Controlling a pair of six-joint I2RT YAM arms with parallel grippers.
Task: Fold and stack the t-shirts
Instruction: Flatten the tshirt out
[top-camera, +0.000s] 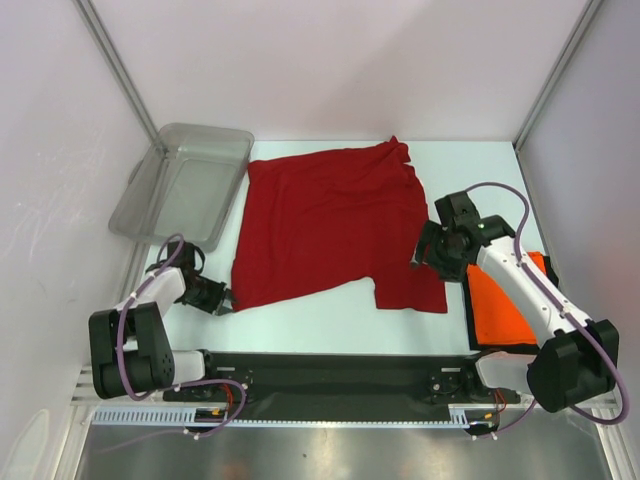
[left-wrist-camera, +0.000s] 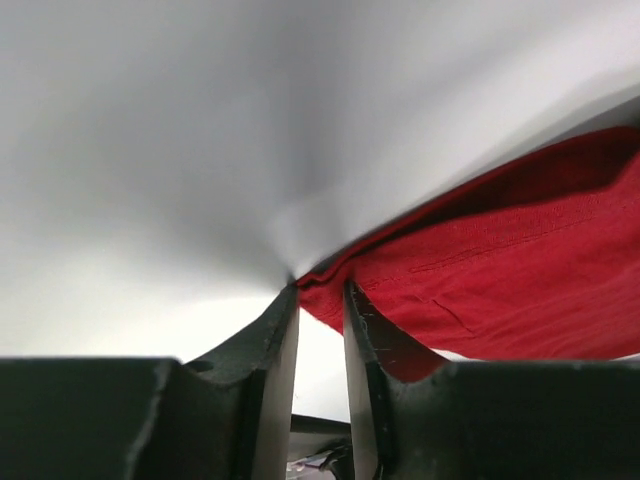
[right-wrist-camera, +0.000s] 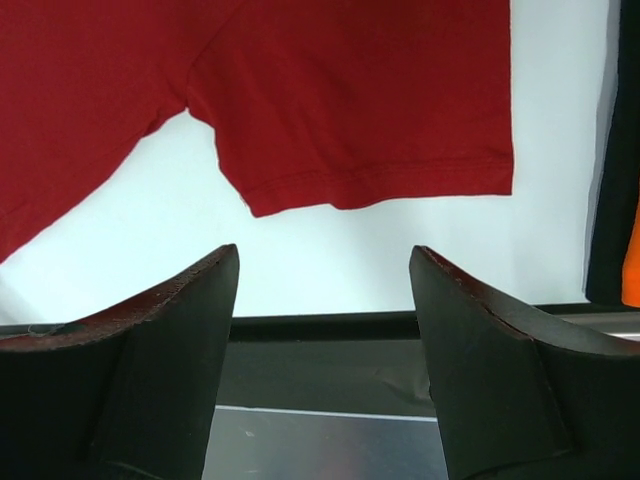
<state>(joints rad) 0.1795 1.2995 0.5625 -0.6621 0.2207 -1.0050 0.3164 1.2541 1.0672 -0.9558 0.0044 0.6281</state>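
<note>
The dark red t-shirt (top-camera: 320, 220) lies spread flat on the middle of the table, one sleeve pointing to the near right. My left gripper (top-camera: 224, 300) is at its near left corner. In the left wrist view the narrow jaws of the left gripper (left-wrist-camera: 320, 290) stand part open around that corner of the red t-shirt (left-wrist-camera: 520, 260). The bright orange t-shirt (top-camera: 500, 300) lies folded at the right, partly under my right arm. My right gripper (top-camera: 425, 262) is open and empty beside the red sleeve (right-wrist-camera: 350, 100). A sliver of the orange t-shirt (right-wrist-camera: 632, 270) shows in the right wrist view.
A translucent grey plastic tub (top-camera: 185, 185) stands at the far left, just beyond the shirt's left edge. The black base rail (top-camera: 330, 375) runs along the near edge. White walls close in the table on three sides.
</note>
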